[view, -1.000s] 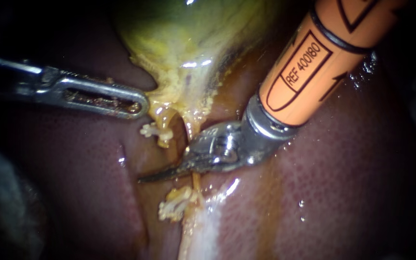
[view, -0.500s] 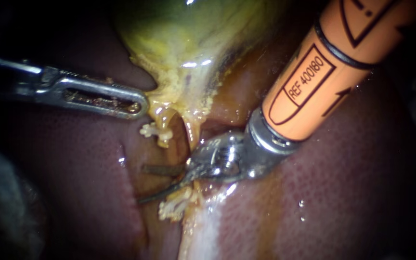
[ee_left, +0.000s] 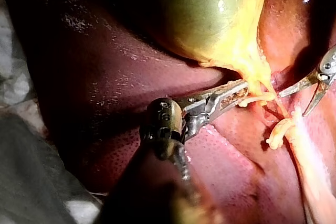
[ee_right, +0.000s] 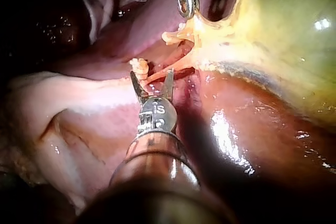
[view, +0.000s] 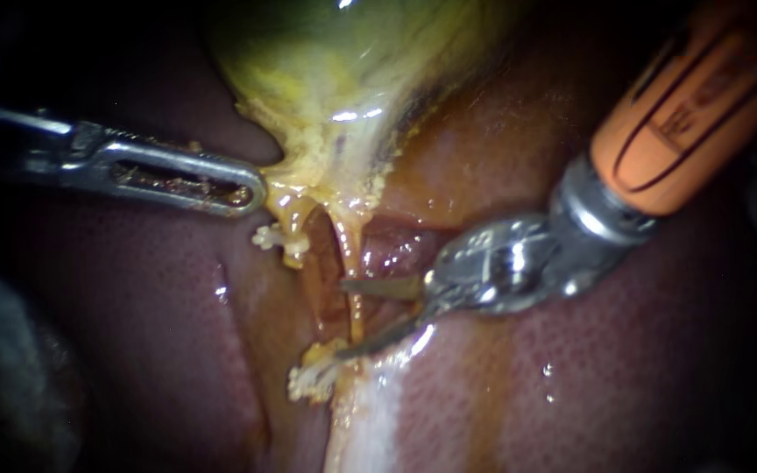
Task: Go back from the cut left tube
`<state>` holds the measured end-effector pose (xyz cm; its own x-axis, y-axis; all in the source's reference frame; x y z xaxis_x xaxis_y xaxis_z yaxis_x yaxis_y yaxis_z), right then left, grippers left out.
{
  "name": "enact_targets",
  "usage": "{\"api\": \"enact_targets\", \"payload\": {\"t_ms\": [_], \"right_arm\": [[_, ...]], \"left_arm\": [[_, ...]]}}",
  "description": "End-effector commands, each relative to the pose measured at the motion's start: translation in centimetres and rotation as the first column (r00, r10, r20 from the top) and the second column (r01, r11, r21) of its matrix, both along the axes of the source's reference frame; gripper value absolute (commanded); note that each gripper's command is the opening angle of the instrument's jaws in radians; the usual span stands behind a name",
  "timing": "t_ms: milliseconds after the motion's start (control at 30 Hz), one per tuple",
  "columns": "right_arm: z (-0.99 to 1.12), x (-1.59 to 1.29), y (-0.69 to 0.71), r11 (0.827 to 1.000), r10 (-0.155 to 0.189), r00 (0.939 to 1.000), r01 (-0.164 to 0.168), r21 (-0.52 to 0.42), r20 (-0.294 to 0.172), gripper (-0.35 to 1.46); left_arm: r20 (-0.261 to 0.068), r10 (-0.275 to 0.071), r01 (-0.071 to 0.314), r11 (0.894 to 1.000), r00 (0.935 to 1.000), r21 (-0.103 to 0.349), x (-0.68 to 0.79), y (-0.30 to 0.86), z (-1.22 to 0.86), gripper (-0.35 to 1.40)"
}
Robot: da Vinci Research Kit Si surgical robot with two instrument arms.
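Observation:
The left tube is cut. Its upper stump (view: 295, 219) hangs from the gallbladder (view: 352, 61) with a white clip (view: 275, 238) on it. The lower stump carries another white clip (view: 310, 378). A thin yellow right tube (view: 354, 289) still runs whole beside the gap. My right instrument (view: 341, 319) comes in from the upper right, its two blades open, their tips about level with that thin tube. In the right wrist view the open blades (ee_right: 152, 77) sit just short of the clips. My left instrument (view: 221, 186) is shut on the gallbladder's yellow neck tissue.
Dark red liver (view: 615, 368) lies under and around everything, wet with brown fluid near the tubes. A pale band of tissue (view: 370, 420) runs down from the lower clip. In the left wrist view, grey cloth (ee_left: 31, 171) lies beside the liver.
The right instrument has pulled back to the right, away from the cut tube, and its blades went from shut to open. The left instrument has held still.

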<state>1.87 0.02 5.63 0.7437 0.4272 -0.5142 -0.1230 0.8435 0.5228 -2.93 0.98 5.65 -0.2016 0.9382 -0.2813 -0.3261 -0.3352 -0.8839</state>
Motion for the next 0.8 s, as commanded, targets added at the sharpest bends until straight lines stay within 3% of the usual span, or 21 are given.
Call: {"api": "enact_targets", "payload": {"t_ms": [33, 200, 533, 800], "right_arm": [[-0.02, -0.06, 0.04, 1.0, -0.009, 0.9997, 0.009, -0.013, 0.021, 1.43], [-0.04, -0.37, 0.12, 0.997, -0.032, 0.9947, 0.038, -0.064, 0.098, 1.43], [0.01, -0.86, 0.15, 0.995, -0.002, 0.9908, 0.016, -0.098, 0.135, 1.43], [0.02, -0.95, 0.19, 0.994, 0.003, 0.9894, 0.013, -0.107, 0.145, 1.43]], "left_arm": [[0.0, 0.0, 0.0, 1.0, 1.0, 0.0, 0.0, 0.0, 0.0, -0.35], [0.0, 0.0, 0.0, 1.0, 1.0, 0.0, 0.0, 0.0, 0.0, -0.35], [0.0, 0.001, -0.001, 1.0, 1.0, -0.001, 0.0, 0.0, 0.01, -0.35], [-0.003, -0.002, 0.002, 1.0, 1.0, -0.008, -0.05, -0.03, 0.14, -0.35]]}}
